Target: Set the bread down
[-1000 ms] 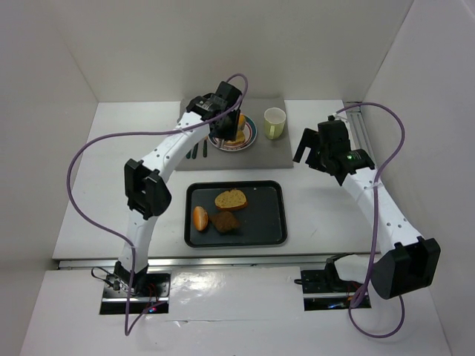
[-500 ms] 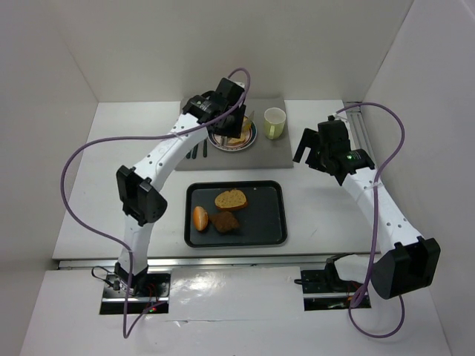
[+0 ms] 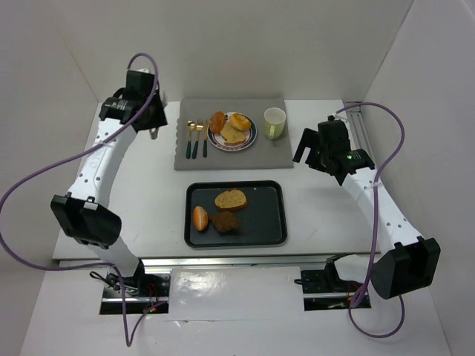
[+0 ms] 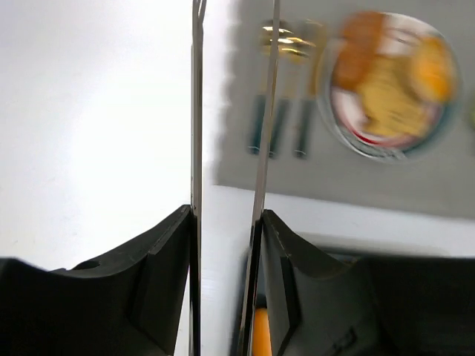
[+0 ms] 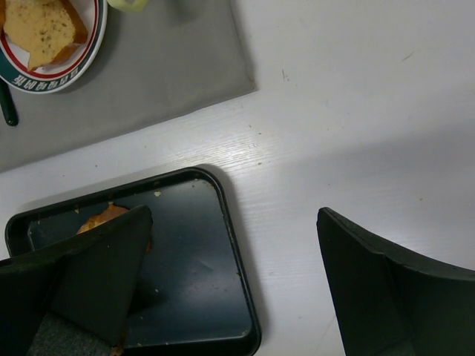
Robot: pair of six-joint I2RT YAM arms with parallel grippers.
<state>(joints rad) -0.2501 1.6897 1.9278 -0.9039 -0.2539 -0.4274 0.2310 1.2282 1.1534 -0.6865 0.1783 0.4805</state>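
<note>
A plate point(image 3: 251, 138) on the grey mat point(image 3: 267, 152) carries three pieces of bread point(image 3: 231, 128), which show blurred in the left wrist view point(image 4: 386, 81). Three more pieces lie in the black tray point(image 3: 263, 222): a slice point(image 3: 231, 199), a roll point(image 3: 200, 218) and a dark piece point(image 3: 225, 222). My left gripper point(image 3: 152, 127) point(image 4: 234, 22) hangs at the back left, off the mat, open by a narrow gap with nothing between its blades. My right gripper point(image 3: 306, 152) point(image 5: 231, 215) stands wide open and empty above the tray's right edge point(image 5: 239, 252).
A pale green cup point(image 3: 274, 123) stands on the mat right of the plate. Cutlery point(image 3: 197, 138) point(image 4: 286, 111) lies on the mat left of the plate. White walls close in the table on the left, back and right.
My left arm has swung from over the plate to the back left, off the mat. Bread it hovered over now lies uncovered on the plate. The right arm has not moved.
</note>
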